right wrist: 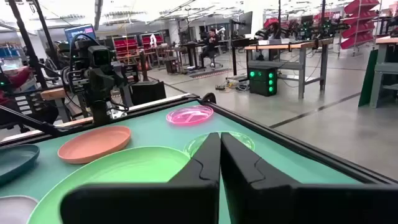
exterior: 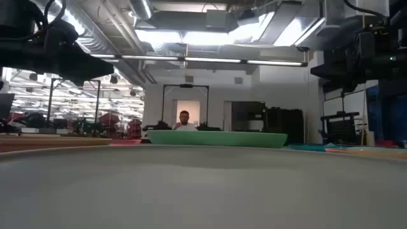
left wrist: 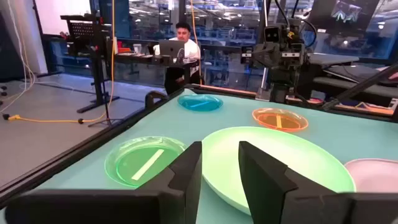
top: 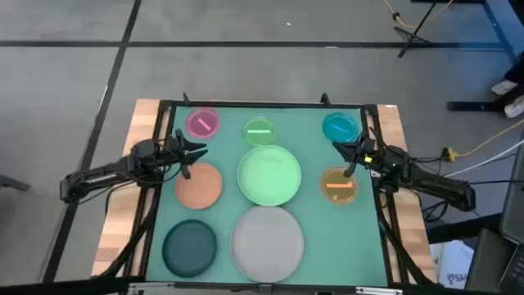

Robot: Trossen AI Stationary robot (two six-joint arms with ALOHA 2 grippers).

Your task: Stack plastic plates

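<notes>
Eight plates lie flat and apart on the teal mat. At the far side are the small pink plate (top: 203,123), small green plate (top: 259,131) and small blue plate (top: 340,127). In the middle are the salmon plate (top: 199,185), large light green plate (top: 268,174) and small orange plate (top: 338,185). The dark teal plate (top: 190,247) and large grey plate (top: 268,238) lie nearest. My left gripper (top: 187,160) (left wrist: 221,168) hovers open over the salmon plate's far edge. My right gripper (top: 352,160) (right wrist: 219,162) is shut, between the blue and orange plates.
A black frame (top: 270,105) borders the mat, with wooden table strips (top: 135,188) outside it. Each arm reaches in from its own side of the table. A person sits at a desk (left wrist: 180,37) in the room beyond the table.
</notes>
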